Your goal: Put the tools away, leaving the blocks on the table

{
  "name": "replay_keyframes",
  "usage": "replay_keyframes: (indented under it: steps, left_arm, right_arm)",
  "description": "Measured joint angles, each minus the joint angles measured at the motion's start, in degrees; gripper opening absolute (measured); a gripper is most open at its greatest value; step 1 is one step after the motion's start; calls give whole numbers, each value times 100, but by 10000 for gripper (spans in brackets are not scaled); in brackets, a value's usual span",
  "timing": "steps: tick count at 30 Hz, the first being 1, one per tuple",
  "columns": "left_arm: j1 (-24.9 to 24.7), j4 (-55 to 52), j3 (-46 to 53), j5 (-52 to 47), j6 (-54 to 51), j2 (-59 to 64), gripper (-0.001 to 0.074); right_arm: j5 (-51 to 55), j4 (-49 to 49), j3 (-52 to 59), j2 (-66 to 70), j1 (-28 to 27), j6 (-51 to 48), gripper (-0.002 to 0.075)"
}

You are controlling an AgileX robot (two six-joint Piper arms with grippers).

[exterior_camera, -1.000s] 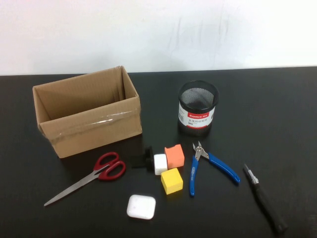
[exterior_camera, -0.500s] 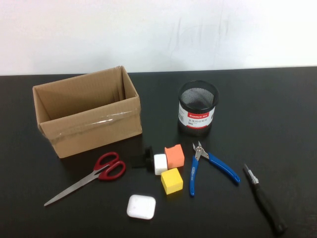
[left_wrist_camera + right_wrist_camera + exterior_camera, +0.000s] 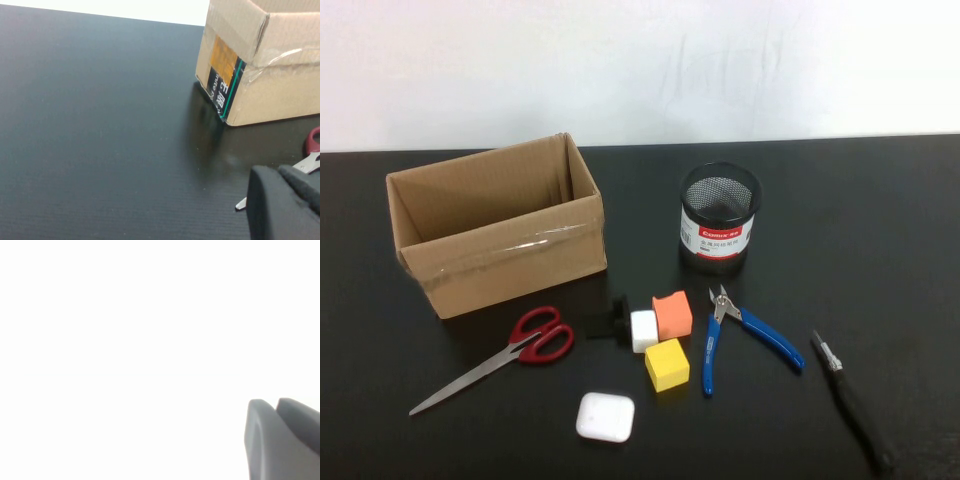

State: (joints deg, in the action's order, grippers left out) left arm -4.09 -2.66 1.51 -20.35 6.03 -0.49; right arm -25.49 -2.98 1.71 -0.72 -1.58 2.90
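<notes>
Nothing stowed yet; left tool (image 3: 280, 200) & right tool (image 3: 280, 440) both closed, empty, off-worktop; next: grab a hand tool on worktop's right.

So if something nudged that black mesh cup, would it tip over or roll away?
The mesh cup stands upright on the table, looks empty and probably light, so a push would likely slide it. Being round, it would probably roll if toppled. The left gripper and right gripper, both shut, show only in their wrist views.

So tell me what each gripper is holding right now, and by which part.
Nothing is held. The left gripper is shut and empty beside the scissors; the right gripper is shut and empty, facing a blank white background.
</notes>
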Motion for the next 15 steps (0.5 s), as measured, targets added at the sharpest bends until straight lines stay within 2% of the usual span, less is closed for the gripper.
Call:
replay_keyframes:
  steps: [9, 15]
  left_arm:
    - [0, 0, 0, 0, 0, 0, -4]
    - [0, 0, 0, 0, 0, 0, -4]
  right_arm:
    - [-269, 51, 0, 0, 0, 61, -7]
    - [-1741, 177, 0, 0, 0, 213, -7]
